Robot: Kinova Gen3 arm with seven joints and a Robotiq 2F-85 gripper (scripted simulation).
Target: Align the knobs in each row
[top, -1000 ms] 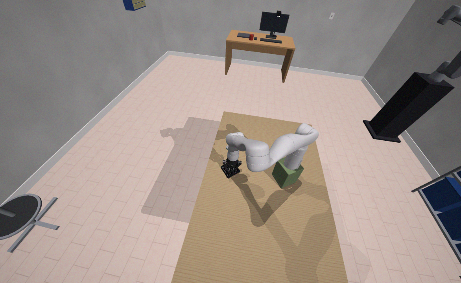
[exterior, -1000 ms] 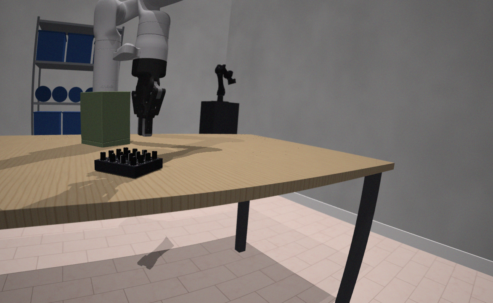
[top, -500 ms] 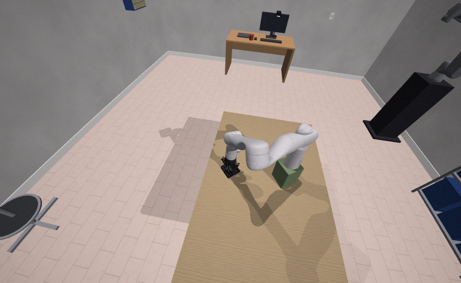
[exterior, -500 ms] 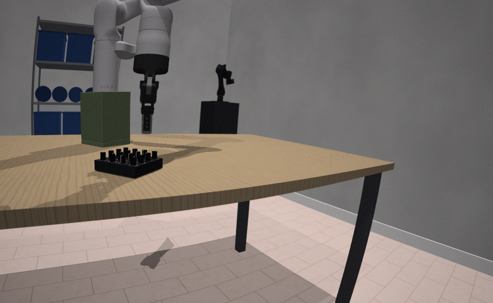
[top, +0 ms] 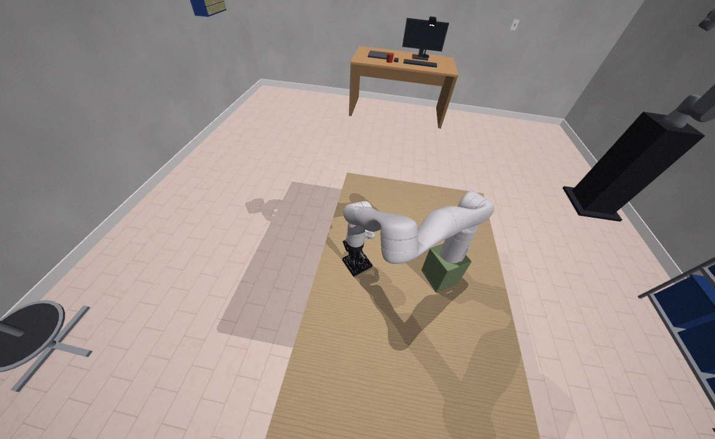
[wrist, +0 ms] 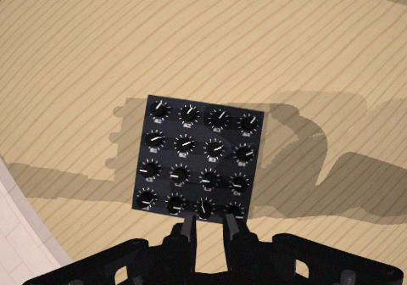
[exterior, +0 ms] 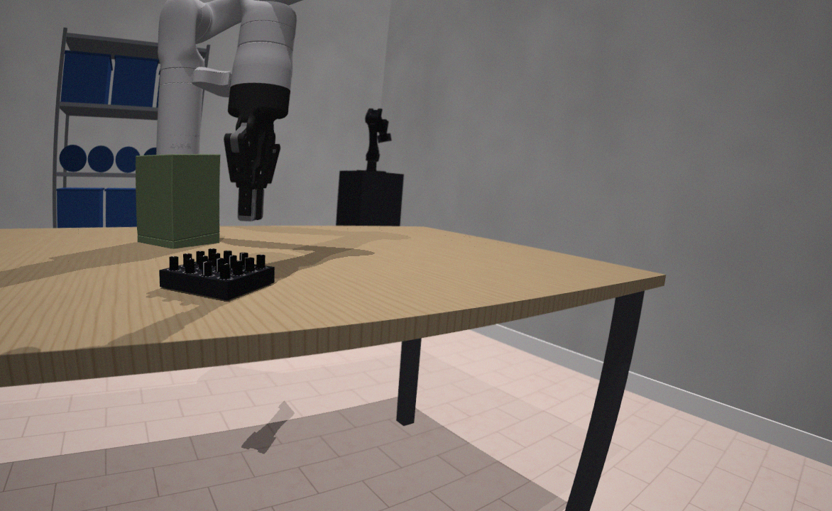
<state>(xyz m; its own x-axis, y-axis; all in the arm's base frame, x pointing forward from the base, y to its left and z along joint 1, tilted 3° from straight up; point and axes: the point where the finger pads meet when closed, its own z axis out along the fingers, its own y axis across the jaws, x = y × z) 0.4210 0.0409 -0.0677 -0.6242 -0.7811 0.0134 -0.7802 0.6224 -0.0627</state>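
Observation:
The black knob box (top: 356, 271) (exterior: 195, 283) (wrist: 167, 125) stands on the table. In the wrist view its names are upright, row A at the top. The lines of A1 to A4 point up and right, those of row B right and slightly up, those of row C left. D1 (wrist: 146, 199), D2 (wrist: 175, 203) and D4 (wrist: 235, 212) point right; D3 (wrist: 205, 209) points up, slightly left. My gripper (exterior: 250, 214) (wrist: 209, 228) is slightly open and empty, raised above the box. Its fingertips overlap the front edge near D3 and D4 in the wrist view, partly covering D4. The socket is not visible.
The wooden table (top: 404, 381) (exterior: 501, 267) bears a green block (top: 443, 270) (exterior: 177, 200) under the arm's base. The table's edge lies near the box, on its left in the top view. The arm's shadow falls around the box.

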